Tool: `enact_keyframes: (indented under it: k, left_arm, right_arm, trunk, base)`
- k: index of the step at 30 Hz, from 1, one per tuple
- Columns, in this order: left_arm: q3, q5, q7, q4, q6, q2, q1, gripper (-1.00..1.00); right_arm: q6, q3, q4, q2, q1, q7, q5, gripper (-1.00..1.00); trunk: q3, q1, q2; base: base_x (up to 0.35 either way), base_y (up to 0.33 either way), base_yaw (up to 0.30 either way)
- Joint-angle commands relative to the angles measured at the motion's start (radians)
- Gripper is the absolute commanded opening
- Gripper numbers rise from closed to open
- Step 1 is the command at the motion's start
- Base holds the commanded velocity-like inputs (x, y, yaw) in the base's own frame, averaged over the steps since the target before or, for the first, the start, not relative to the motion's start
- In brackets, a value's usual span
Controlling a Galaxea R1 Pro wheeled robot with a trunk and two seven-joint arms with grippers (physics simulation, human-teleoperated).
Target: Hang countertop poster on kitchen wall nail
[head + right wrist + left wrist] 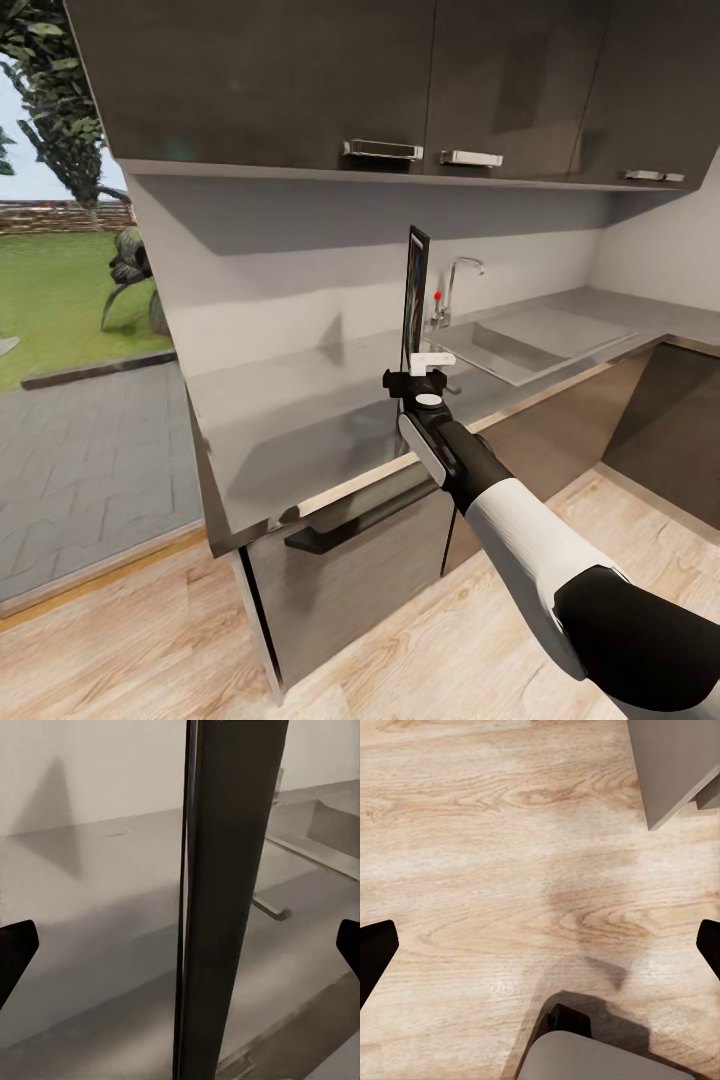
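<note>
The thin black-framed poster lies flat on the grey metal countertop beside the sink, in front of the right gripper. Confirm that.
Not flat: the head view shows the thin black-framed poster standing upright, edge-on, on the grey metal countertop beside the sink, in front of the right gripper.

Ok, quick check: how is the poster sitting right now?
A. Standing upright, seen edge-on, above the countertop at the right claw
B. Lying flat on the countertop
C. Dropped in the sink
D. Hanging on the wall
A: in the head view the poster stands vertical and edge-on just above the right claw, over the countertop left of the sink; the right wrist view shows its thin edge between the fingertips.
</note>
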State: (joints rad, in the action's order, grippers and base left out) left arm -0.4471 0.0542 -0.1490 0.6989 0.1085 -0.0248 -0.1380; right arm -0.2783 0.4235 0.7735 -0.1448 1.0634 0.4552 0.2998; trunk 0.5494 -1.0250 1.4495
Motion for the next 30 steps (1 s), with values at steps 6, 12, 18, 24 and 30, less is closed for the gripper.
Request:
enact_keyframes:
  k: [6,12,18,24,30]
  left_arm:
    - [-0.002,0.006,-0.007,0.001,0.000,0.000,0.000,1.00]
    - [-0.002,0.006,-0.007,0.001,0.000,0.000,0.000,1.00]
    - [-0.002,0.006,-0.007,0.001,0.000,0.000,0.000,1.00]
    - [-0.002,0.006,-0.007,0.001,0.000,0.000,0.000,1.00]
    - [-0.002,0.006,-0.007,0.001,0.000,0.000,0.000,1.00]
  right_arm:
    - [-0.004,0.004,0.001,0.001,0.001,0.008,0.007,1.00]
    - [-0.005,0.003,0.001,0.001,0.001,0.008,0.007,1.00]
    - [-0.005,0.003,0.001,0.001,0.001,0.008,0.007,1.00]
    - [-0.005,0.004,0.001,0.001,0.001,0.008,0.007,1.00]
    - [-0.006,0.004,0.001,0.002,0.001,0.008,0.007,1.00]
  trunk:
    - [0.001,0.000,0.001]
    - [0.001,0.000,0.001]
    - [0.001,0.000,0.001]
    - [0.001,0.000,0.001]
    - [0.001,0.000,0.001]
  base:
    - [-0.001,0.000,0.000]
    - [0.000,0.000,0.000]
    - [0.000,0.000,0.000]
    - [-0.025,0.000,0.000]
    - [-0.032,0.000,0.000]
